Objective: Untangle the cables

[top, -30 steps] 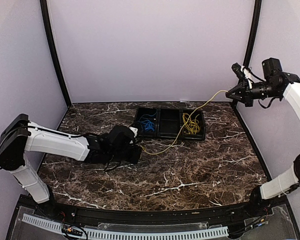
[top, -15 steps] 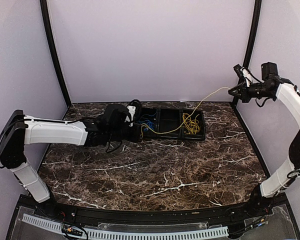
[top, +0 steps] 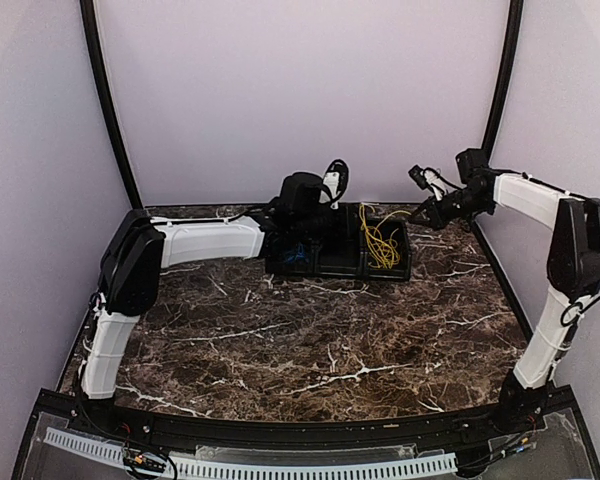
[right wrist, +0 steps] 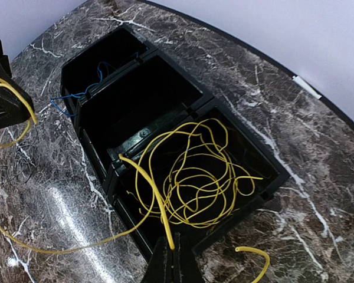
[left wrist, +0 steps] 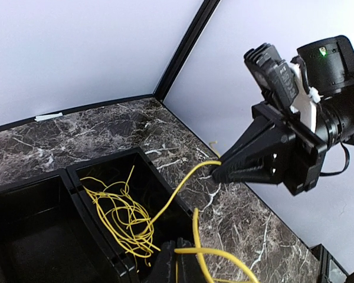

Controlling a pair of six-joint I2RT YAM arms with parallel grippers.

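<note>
Left fingers [left wrist: 165,268] and right fingers [right wrist: 183,268] clamping yellow cable [right wrist: 189,177] | arms converging on tray [top: 340,272] | slack dropping into end compartment

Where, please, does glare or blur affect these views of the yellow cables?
Right wrist view: pale sheen streaks the dark marble tabletop beside the black three-compartment tray, yellow cables sharp; left wrist view: little glare; top view: even light, cables tiny.
</note>
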